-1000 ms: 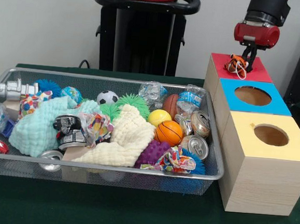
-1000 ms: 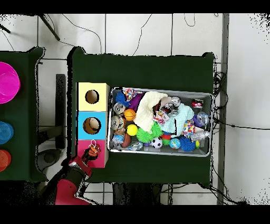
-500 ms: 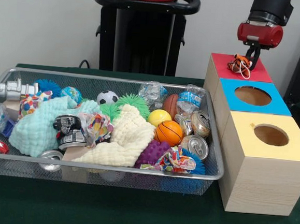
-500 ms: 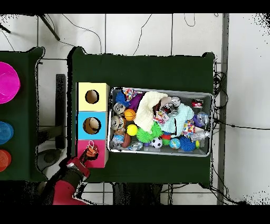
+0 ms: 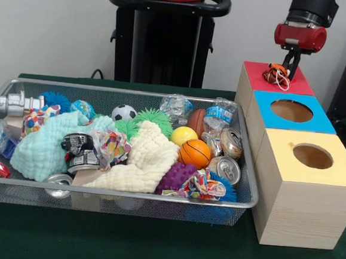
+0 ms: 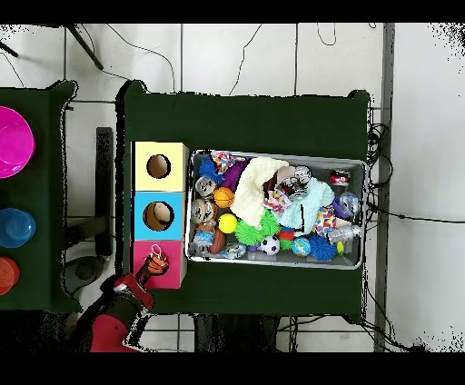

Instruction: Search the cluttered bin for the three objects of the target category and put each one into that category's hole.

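An orange, black and white rope toy [image 5: 275, 74] lies on top of the red box [image 5: 298, 87], covering its hole. My gripper [image 5: 290, 69] hangs just above the toy's right side, and I cannot make out whether it still touches it. In the overhead view the toy [image 6: 158, 263] rests on the red box [image 6: 174, 275], with the gripper [image 6: 142, 279] at the box's lower left corner. The blue box [image 5: 324, 123] and the yellow box [image 5: 344, 173] show open round holes.
The wire bin [image 5: 126, 195] left of the boxes is packed with cloths, crushed cans, plastic bottles, spiky balls, a basketball [image 5: 194, 153] and a soccer ball [image 5: 124, 112]. A side table in the overhead view carries a pink bowl [image 6: 11, 141].
The gripper has moved a little sideways at about the same height. The rope toy has stayed on the red box, shifting only slightly.
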`<state>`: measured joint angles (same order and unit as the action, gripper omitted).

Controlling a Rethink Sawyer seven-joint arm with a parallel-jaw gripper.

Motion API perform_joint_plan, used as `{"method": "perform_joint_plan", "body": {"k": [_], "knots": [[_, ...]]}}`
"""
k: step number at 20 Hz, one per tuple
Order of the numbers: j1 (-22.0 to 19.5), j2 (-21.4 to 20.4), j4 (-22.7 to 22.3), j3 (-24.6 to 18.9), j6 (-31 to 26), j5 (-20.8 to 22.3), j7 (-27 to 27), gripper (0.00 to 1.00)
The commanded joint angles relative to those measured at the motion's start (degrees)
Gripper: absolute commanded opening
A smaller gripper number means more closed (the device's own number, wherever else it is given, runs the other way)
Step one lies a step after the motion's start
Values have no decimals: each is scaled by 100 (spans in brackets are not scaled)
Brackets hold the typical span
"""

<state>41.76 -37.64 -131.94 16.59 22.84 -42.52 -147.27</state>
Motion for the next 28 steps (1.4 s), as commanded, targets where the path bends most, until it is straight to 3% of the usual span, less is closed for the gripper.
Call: {"method": "perform_joint_plan", "body": {"k": [1, 7, 26, 27, 28], "knots": [[21, -70, -266, -642, 10, -206, -1829, 0], [-48, -113, -426, -741, 201, -8, -1990, 0], [-39, -80, -526, -819, 365, -77, -2020, 0], [-25, -91, -530, -805, 314, -131, -1995, 100], [-26, -96, -530, -801, 292, -144, -1980, 100]]}}
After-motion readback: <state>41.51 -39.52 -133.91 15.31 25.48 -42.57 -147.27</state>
